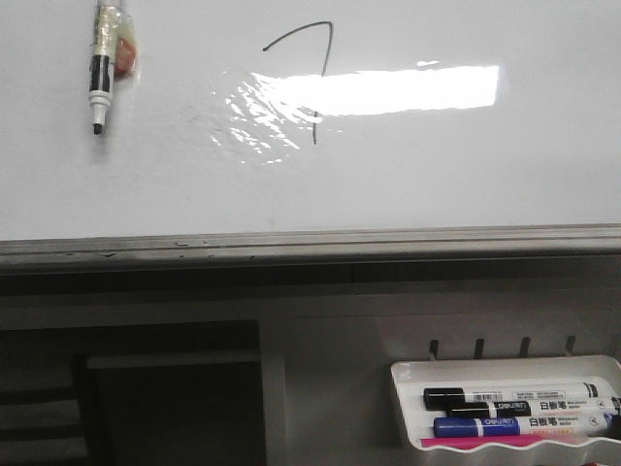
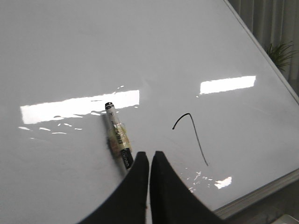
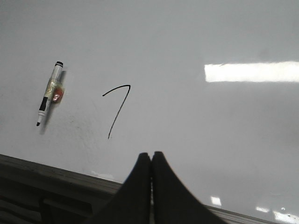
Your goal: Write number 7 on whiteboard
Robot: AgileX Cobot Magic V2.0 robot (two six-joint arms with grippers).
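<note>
The whiteboard (image 1: 466,165) fills the upper front view, glossy white with a grey bottom edge. The number 7 (image 1: 315,68) is drawn on it in thin dark line; it also shows in the left wrist view (image 2: 194,135) and the right wrist view (image 3: 117,108). A taped black-and-white marker (image 1: 100,73) sticks to the board at the upper left, tip down, uncapped. It shows in the left wrist view (image 2: 117,137) just beyond my left gripper (image 2: 149,155), which is shut and empty. My right gripper (image 3: 151,155) is shut and empty, below the 7.
A small white marker tray (image 1: 505,367) hangs below the board at the right, holding black markers (image 1: 514,398), a blue one (image 1: 519,424) and something pink. A bright light glare (image 1: 378,92) crosses the 7's downstroke. A green plant (image 2: 282,53) stands beyond the board's edge.
</note>
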